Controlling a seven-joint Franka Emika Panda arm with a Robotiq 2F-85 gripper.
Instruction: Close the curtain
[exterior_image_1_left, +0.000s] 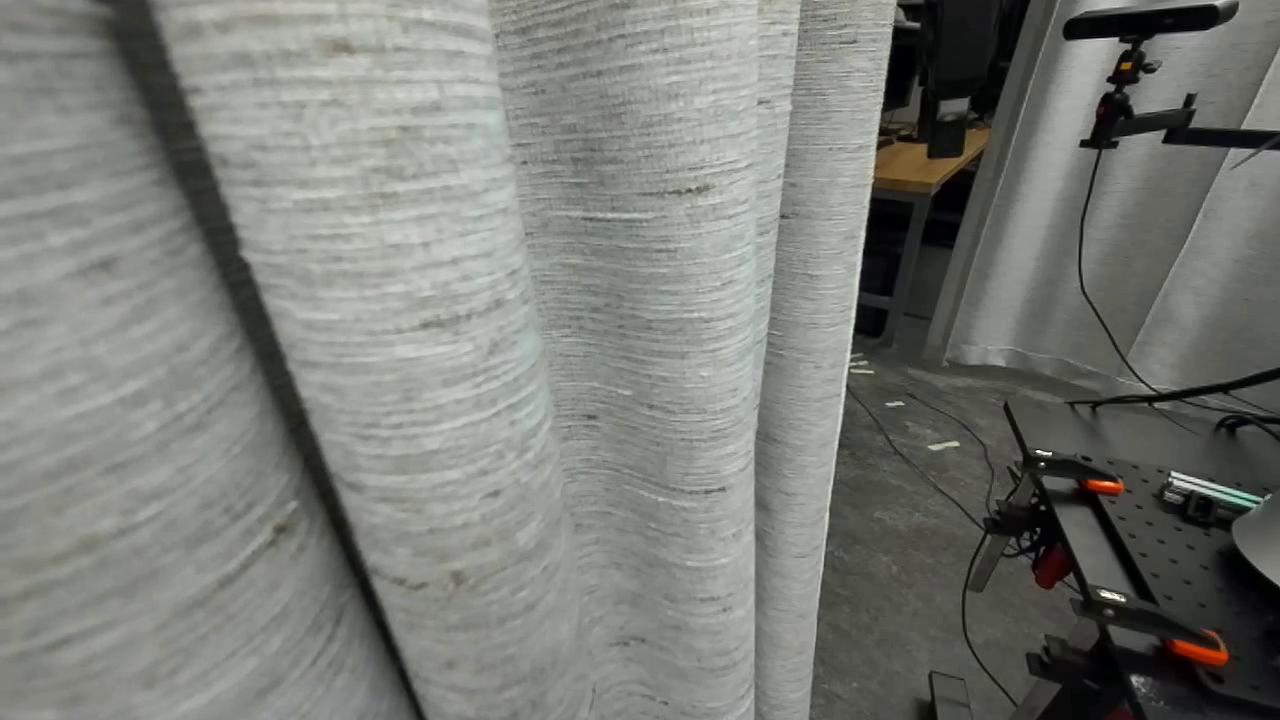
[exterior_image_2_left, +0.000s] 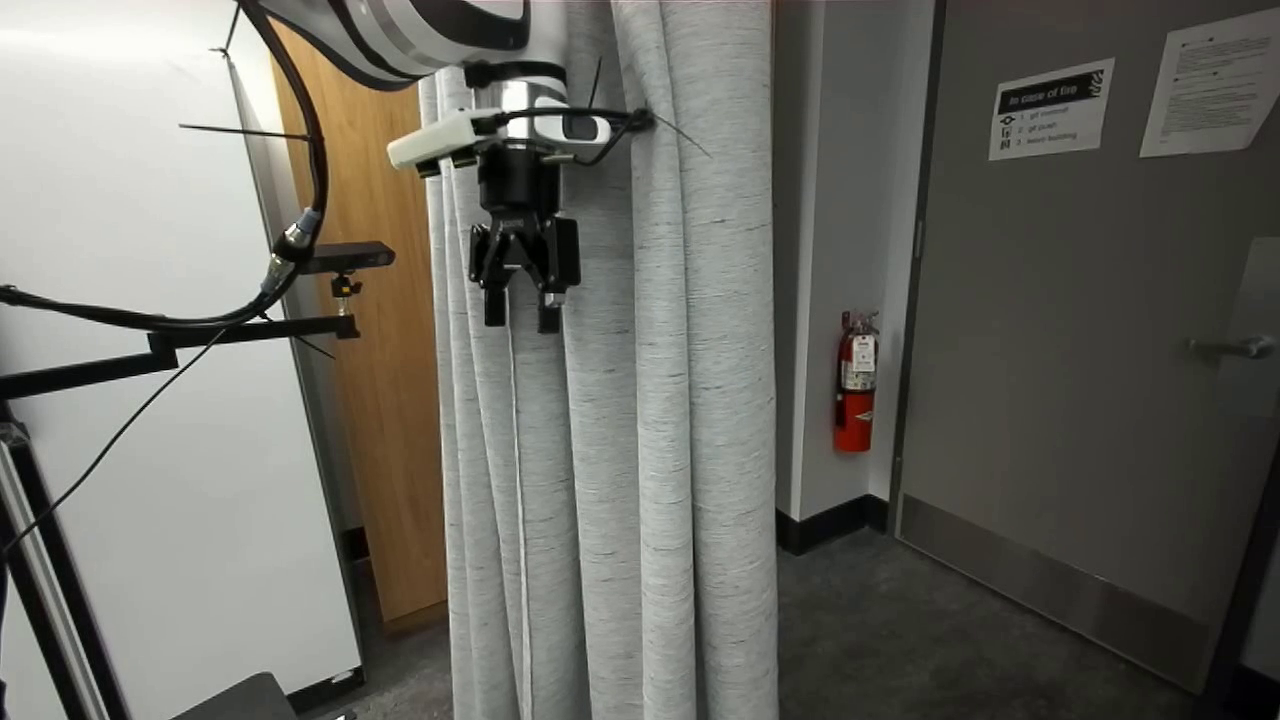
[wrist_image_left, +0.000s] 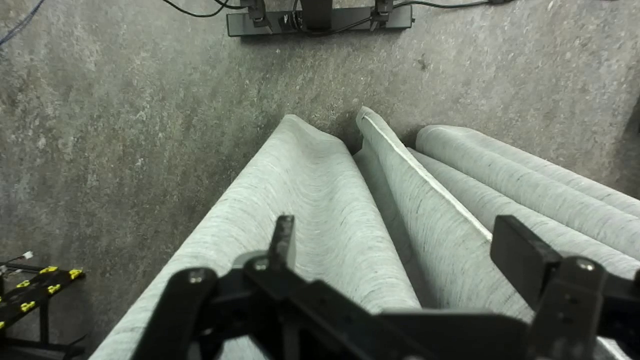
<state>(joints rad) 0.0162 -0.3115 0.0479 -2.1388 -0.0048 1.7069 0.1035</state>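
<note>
The light grey curtain (exterior_image_1_left: 640, 350) hangs in tall folds and fills the left and middle of an exterior view. It also hangs bunched in the middle of an exterior view (exterior_image_2_left: 725, 400). My gripper (exterior_image_2_left: 522, 318) points down in front of its folds there. In the wrist view, the curtain (wrist_image_left: 320, 195) runs down to the floor below and behind the fingers, with one pale seamed edge near the right finger. My gripper (wrist_image_left: 395, 232) is open, its fingers wide apart. No cloth is clamped between them. I cannot tell whether a finger touches the curtain. The gripper is hidden in the view filled by curtain.
A black perforated table (exterior_image_1_left: 1165, 545) with orange-handled clamps stands right of the curtain. A camera on an arm (exterior_image_2_left: 345, 258) and a wooden panel (exterior_image_2_left: 365, 450) stand left of it. A door (exterior_image_2_left: 1050, 330) and fire extinguisher (exterior_image_2_left: 855, 400) are at right. A stand base (wrist_image_left: 325, 22) lies on the floor.
</note>
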